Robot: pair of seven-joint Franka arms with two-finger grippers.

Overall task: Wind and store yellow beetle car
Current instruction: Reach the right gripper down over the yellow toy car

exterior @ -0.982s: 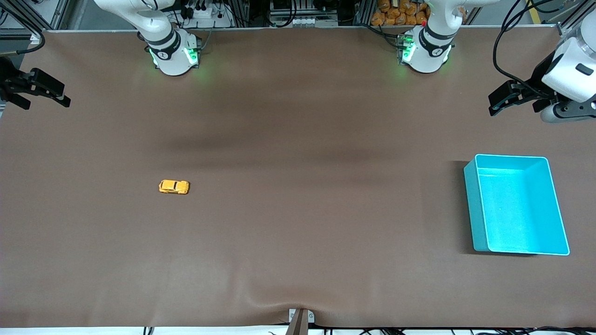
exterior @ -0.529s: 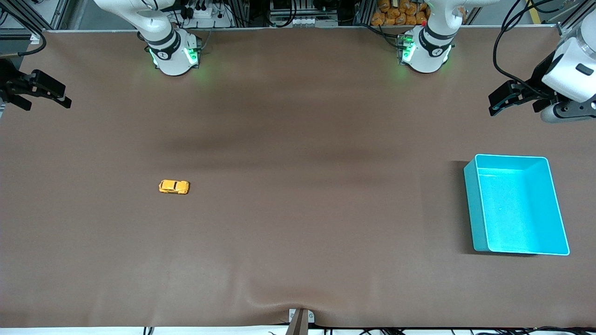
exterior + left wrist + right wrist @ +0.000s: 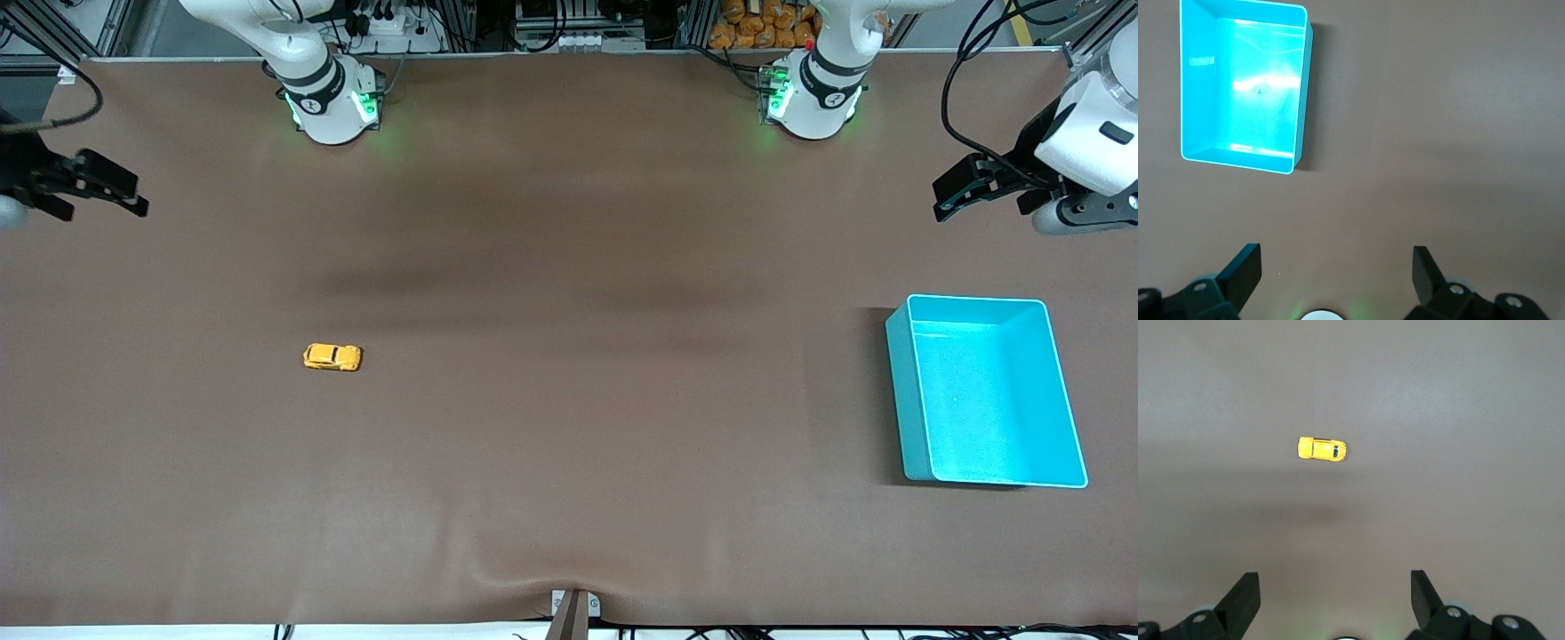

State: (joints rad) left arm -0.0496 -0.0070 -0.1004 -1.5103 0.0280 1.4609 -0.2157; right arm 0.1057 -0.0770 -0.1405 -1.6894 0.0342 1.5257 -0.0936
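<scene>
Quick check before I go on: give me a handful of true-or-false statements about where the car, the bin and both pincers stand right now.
1. The yellow beetle car sits on the table, touched by nothing. True.
2. The car already lies in the turquoise bin. False: the bin holds nothing; the car is toward the right arm's end of the table.
3. The right pincer is shut on the car. False: it is open and up in the air, the car lying apart from it.
4. The left pincer is open and holds nothing. True.
5. The bin lies tipped on its side. False: it stands upright, open side up.
</scene>
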